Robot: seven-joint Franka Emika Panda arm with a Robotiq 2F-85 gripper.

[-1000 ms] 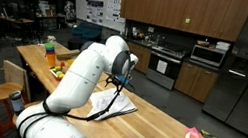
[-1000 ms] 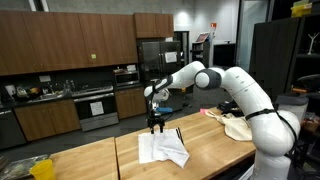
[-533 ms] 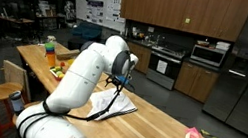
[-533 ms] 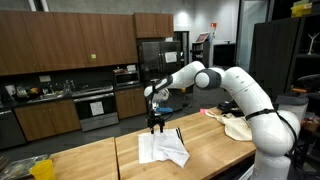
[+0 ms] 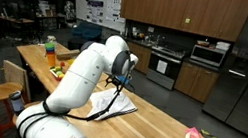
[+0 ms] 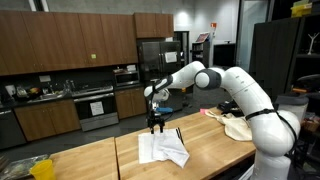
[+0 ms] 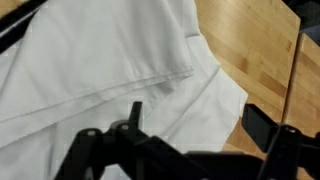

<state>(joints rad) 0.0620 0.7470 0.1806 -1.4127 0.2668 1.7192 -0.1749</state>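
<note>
A crumpled white cloth (image 6: 163,149) lies spread on the wooden table (image 6: 110,160), seen in both exterior views, and it fills most of the wrist view (image 7: 100,70). My gripper (image 6: 155,126) hangs a little above the cloth's far edge, pointing down at a tilt. Its jaws stand wide apart with nothing between them. In the wrist view the gripper (image 7: 195,130) hovers over the cloth's corner, one dark fingertip (image 7: 262,125) over bare wood (image 7: 260,50). In an exterior view the arm's white links partly hide the gripper above the cloth (image 5: 118,106).
A stack of colourful cups (image 5: 50,44) and a bowl of fruit (image 5: 58,68) stand at one end of the table. A stool (image 5: 3,93) is beside it. A beige bag (image 6: 235,125) lies near the arm's base. Kitchen cabinets and a fridge stand behind.
</note>
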